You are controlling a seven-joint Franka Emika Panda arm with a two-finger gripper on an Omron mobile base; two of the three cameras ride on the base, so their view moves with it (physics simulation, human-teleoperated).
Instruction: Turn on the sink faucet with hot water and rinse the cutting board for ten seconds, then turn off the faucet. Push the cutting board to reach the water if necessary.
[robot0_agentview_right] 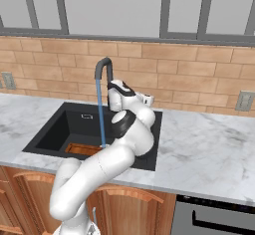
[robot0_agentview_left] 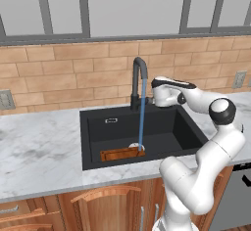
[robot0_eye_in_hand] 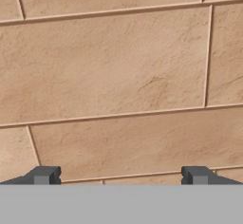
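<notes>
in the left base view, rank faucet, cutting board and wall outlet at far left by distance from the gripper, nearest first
1. faucet, just left of the gripper
2. cutting board, below in the sink, under the water
3. wall outlet, far left on the brick wall

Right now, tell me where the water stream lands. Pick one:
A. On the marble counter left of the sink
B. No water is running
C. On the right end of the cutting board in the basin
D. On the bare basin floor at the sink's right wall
C: in the left base view the water drops from the sink faucet onto the right end of the cutting board at the front of the sink.
</notes>
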